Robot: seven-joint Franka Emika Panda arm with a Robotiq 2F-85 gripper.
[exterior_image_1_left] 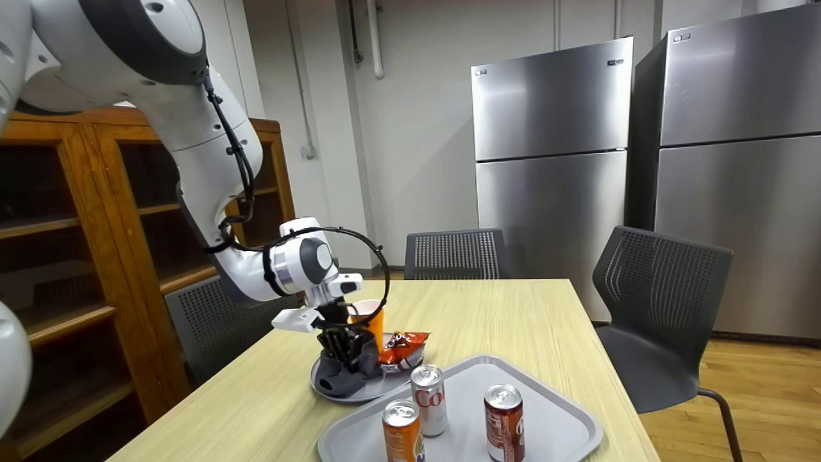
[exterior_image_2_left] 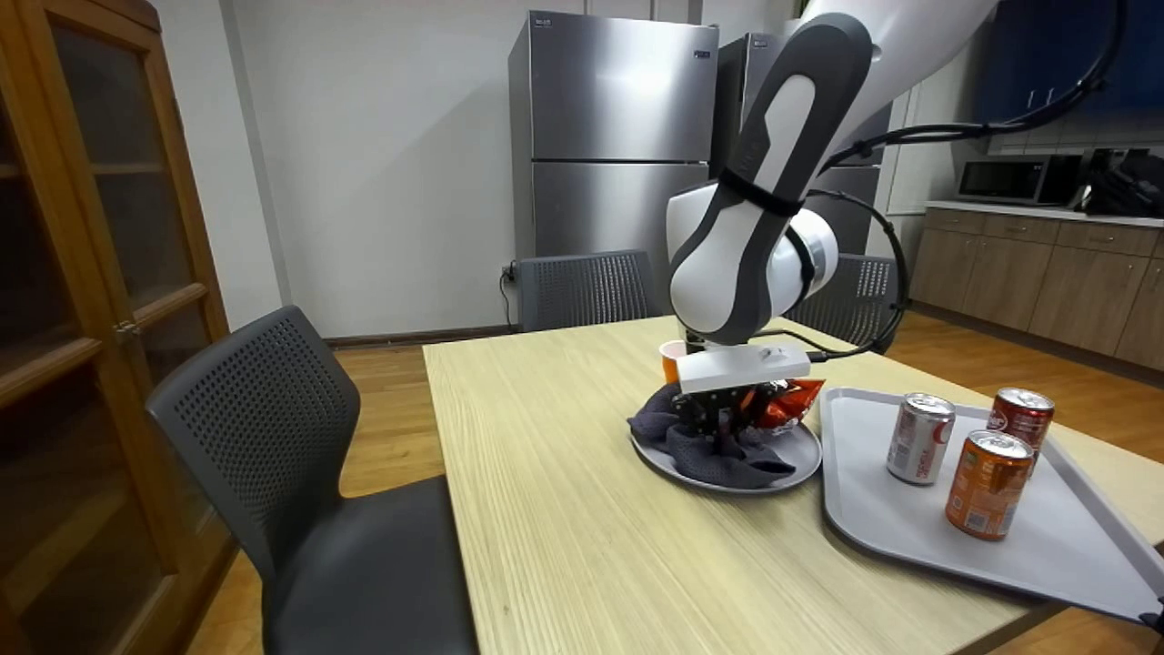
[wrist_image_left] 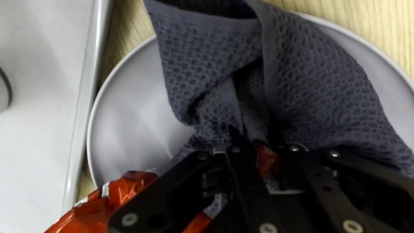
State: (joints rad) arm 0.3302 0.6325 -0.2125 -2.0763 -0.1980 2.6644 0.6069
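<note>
On the table, a plate bears the cloth — straight below the gripper, draping out either side — jaws closing on its folds.

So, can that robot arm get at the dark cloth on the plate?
Probably yes: the gripper is down at the dark waffle-weave cloth, which shows between its jaws; the red snack bag beside it doesn't seem in the way.
</note>
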